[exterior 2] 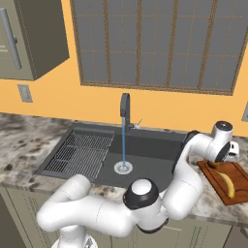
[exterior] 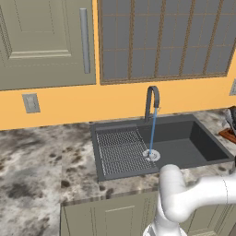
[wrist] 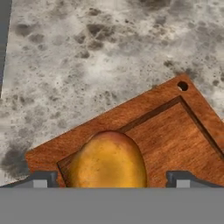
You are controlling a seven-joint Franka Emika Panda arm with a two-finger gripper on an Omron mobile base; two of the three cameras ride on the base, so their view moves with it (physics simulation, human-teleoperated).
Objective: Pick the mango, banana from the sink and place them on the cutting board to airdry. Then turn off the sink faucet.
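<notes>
Mango (wrist: 108, 159) down on the cutting board (wrist: 175, 131), right of the sink (exterior 2: 155, 155), between the spread jaws of the gripper (wrist: 111, 178), which grips nothing. Banana (exterior 2: 226, 184) already lying on the same board, nearer its front edge, so both fruit look delivered and the basin holds none. Left to do, by the look of it: shutting off the sink faucet (exterior 2: 125, 107), a thin blue stream running down to the drain (exterior 2: 123, 168).
</notes>
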